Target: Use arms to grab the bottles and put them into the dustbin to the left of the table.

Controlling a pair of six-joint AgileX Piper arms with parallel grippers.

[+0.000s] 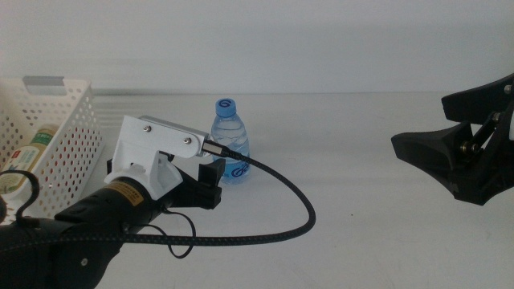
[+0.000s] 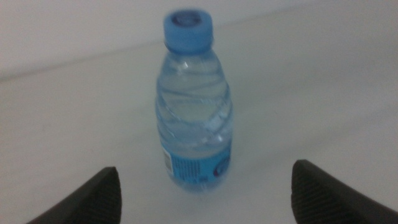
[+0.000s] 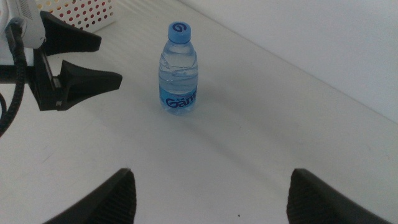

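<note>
Lining up on the water bottle [image 2: 194, 109] now: it stands upright on the table [image 1: 361, 144], long axis vertical, dead ahead of my left gripper [image 2: 205, 193] and centred in the gap between the two spread jaws. Nothing is in the grip yet; the jaws sit wide apart, short of the bottle and not touching it. In the middle view the left gripper [image 1: 210, 186] is just short of the bottle, so this arm is clearly the nearer one. My right gripper [image 1: 454, 152] hangs well off to the right, jaws parted and empty, simply waiting.

Bottle itself: small, clear, ribbed body, blue cap, blue label low around the base, looks full. I reckon a straight push forward should bracket the body. Dustbin [image 1: 68, 120] sits at the far left, with a green-labelled bottle [image 1: 30, 148] already lying inside.
</note>
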